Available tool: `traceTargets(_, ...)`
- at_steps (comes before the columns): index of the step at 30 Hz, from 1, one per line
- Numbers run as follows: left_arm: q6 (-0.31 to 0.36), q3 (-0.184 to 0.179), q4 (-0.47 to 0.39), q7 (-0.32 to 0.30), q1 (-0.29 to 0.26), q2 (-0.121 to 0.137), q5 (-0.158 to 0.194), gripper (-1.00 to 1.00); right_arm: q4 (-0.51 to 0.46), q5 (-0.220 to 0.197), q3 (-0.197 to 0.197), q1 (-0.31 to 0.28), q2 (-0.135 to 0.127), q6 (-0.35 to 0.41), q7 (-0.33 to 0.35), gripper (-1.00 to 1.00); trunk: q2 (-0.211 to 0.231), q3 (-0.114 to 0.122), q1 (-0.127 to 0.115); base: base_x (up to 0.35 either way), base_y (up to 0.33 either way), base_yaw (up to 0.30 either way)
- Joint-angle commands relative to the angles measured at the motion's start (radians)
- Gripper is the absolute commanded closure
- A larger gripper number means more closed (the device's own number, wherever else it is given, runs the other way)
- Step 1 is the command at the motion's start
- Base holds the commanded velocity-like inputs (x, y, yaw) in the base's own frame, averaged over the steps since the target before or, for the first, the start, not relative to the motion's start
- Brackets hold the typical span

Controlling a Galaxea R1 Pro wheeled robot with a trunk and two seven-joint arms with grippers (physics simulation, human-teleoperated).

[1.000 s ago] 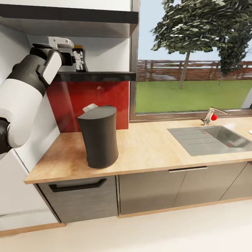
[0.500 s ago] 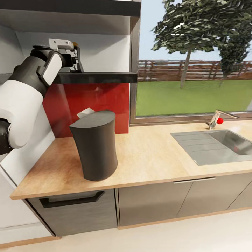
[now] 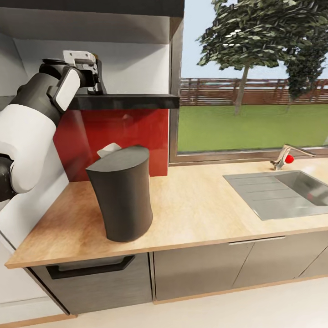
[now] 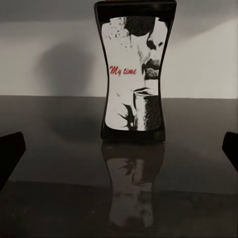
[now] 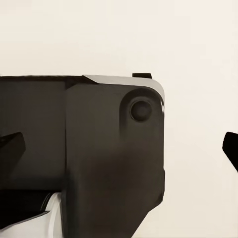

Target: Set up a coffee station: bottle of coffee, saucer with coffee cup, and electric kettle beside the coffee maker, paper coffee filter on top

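Head view, near: the kitchen countertop [image 3: 191, 205] is light wood-grain over glossy dark-grey cabinet fronts [image 3: 196, 269]; a steel sink [image 3: 282, 191] sits towards its right end.
Coffee maker: the coffee maker [image 3: 122, 196] stands near the worktop's front-left corner, matte dark grey, waisted, with a slanted flat top.
Paper filter: the paper coffee filter [image 3: 108, 149], pale and crinkled, shows just behind the machine's top edge; whether it rests on it I cannot tell.
Shelf: the kitchen shelf [image 3: 123, 101] is a thin glossy black board above a red backsplash [image 3: 118, 132].
Left gripper: the left gripper [image 4: 119, 148] is wide open, holding nothing, fingertips apart at either side of the left wrist view.
Bottle: the bottle of coffee [image 4: 133, 74] stands upright on the shelf, centred ahead of the fingers, dark, hourglass-shaped, with a white label lettered in red.
Right gripper: the right gripper [image 5: 119, 148] is also spread and empty, with dark robot housing in front of it.
Risk: the narrow bottle on a slick shelf could, I judge, tip or slide towards the wall if one finger touches first.
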Motion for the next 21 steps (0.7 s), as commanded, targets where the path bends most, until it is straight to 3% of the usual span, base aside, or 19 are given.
traceTargets(1,0.003,-0.008,-0.001,0.008,-0.001,0.002,0.011,-1.00,0.000,0.000,0.000,-0.001,0.000,-0.003,-0.001,-1.00,-0.002,-0.002,0.001,0.307,0.000,0.000)
traceTargets(7,0.001,-0.008,-0.003,0.009,-0.001,0.002,0.010,-1.00,0.000,0.000,0.000,-0.001,-0.001,-0.004,-0.001,-1.00,-0.002,-0.002,0.001,0.194,0.000,0.000)
traceTargets(21,0.001,-0.012,-0.010,0.009,-0.001,0.005,0.009,-1.00,0.000,0.000,0.000,-0.001,-0.001,-0.004,-0.002,-1.00,-0.002,-0.002,0.001,0.009,0.000,0.000)
